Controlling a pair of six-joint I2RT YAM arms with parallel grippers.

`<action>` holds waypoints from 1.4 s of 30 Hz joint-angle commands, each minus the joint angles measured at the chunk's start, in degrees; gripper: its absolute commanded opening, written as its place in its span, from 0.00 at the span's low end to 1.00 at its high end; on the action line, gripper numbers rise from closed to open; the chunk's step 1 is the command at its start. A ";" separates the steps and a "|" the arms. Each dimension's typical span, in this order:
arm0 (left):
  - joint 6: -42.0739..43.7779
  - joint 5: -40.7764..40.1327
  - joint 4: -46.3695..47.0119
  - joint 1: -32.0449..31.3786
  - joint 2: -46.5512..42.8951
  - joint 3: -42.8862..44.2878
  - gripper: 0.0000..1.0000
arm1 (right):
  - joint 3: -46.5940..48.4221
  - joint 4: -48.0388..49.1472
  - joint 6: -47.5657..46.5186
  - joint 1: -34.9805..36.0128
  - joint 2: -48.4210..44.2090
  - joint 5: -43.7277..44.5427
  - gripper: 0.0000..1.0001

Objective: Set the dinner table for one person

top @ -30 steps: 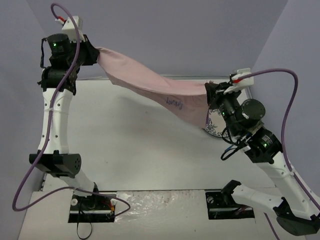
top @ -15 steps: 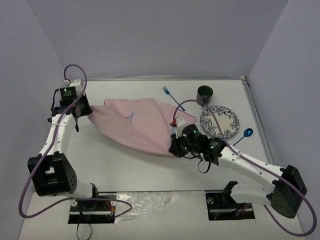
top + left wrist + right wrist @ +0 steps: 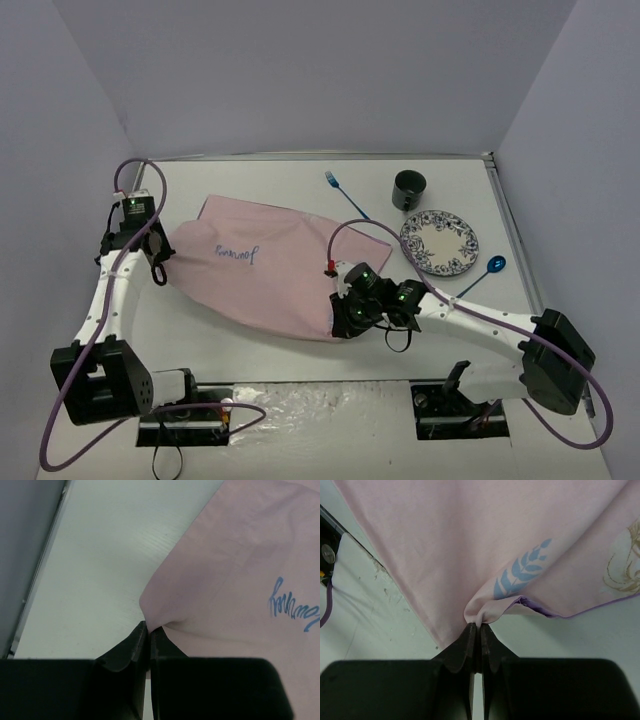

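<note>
A pink embroidered cloth (image 3: 265, 270) lies spread across the white dinner table (image 3: 250, 345). My left gripper (image 3: 160, 252) is shut on the cloth's left corner (image 3: 150, 615), low over the table. My right gripper (image 3: 340, 322) is shut on the near right corner (image 3: 482, 612), where the fabric bunches between the fingertips. Blue script (image 3: 292, 607) shows in the left wrist view and a blue leaf motif (image 3: 520, 575) in the right wrist view. To the right of the cloth lie a patterned plate (image 3: 439, 241), a dark mug (image 3: 408, 189) and a blue spoon (image 3: 489, 270), and behind the cloth a blue fork.
Grey walls close in the table at the back and both sides. A metal edge strip (image 3: 37, 565) runs along the left side near my left gripper. The arm bases (image 3: 185, 415) stand at the near edge.
Both arms have come down and toward the near side, lowering the cloth from hanging in the air to lying spread on the table. The plate, mug, fork and spoon are now uncovered.
</note>
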 commanded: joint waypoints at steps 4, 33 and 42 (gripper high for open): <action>-8.17 -6.44 -2.73 1.19 -8.54 -2.26 0.00 | 0.03 -5.18 3.62 0.01 -5.80 2.23 0.00; -12.66 38.77 17.81 0.59 30.44 64.55 0.00 | 51.55 2.74 -20.59 -21.32 2.41 42.14 0.00; -20.88 47.29 27.78 0.24 40.37 77.03 0.00 | 52.67 14.10 -24.65 -28.49 4.69 40.37 0.00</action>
